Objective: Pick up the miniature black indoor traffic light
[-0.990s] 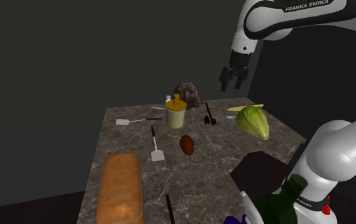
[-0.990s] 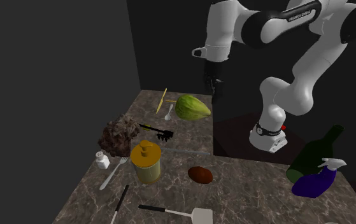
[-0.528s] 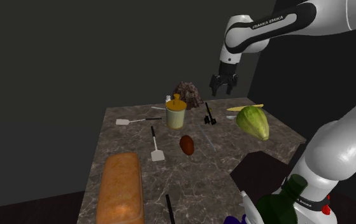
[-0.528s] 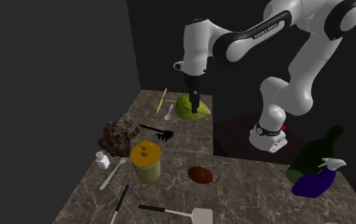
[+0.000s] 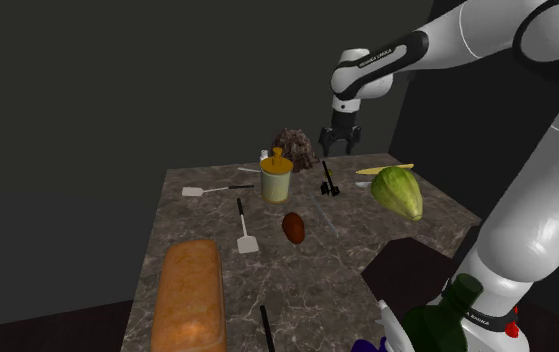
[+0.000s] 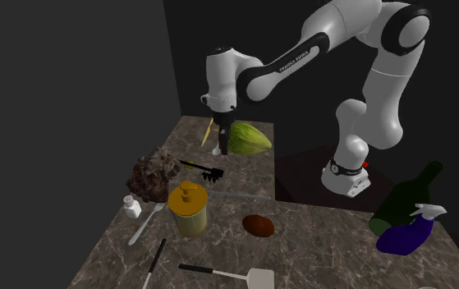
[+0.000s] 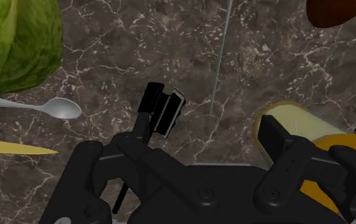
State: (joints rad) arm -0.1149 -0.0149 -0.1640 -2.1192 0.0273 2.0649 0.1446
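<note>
Lying flat on the dark, white-veined marbled tabletop (image 5: pixel 337 265), the traffic light (image 5: pixel 327 183) is sitting just below the hand (image 5: pixel 335 140) in the shoulder view. The hand is hanging in the air over the far part of the tabletop, its two fingers standing well apart and gripping nothing. In that view the light's long axis is running away from the camera, thin post toward the far edge and boxy head nearer.

In the wrist view the traffic light (image 7: pixel 162 111) is lying ahead of one finger rather than centred in the hand (image 7: pixel 202 137), with its post trailing back under the hand's body. The line between the fingers is crossing that post at roughly a right angle, so the next move is probably calling for a small sideways shift and a descent. How high the hand is hanging is hard to judge.

Going across the shoulder view from its left:
- a crusty orange-brown loaf (image 5: pixel 190 300) is lying near the front
- a flat white spatula (image 5: pixel 245 228) is lying on the tabletop
- a squat yellow jar (image 5: pixel 275 180) is standing upright
- a smooth reddish-brown oval (image 5: pixel 294 227) is lying on the tabletop
- a rough, rocky mound (image 5: pixel 292 148) is sitting at the back
- a ribbed green vegetable (image 5: pixel 399 192) is lying on its side

The traffic light is looking matt black, slender and hard-edged.
</note>
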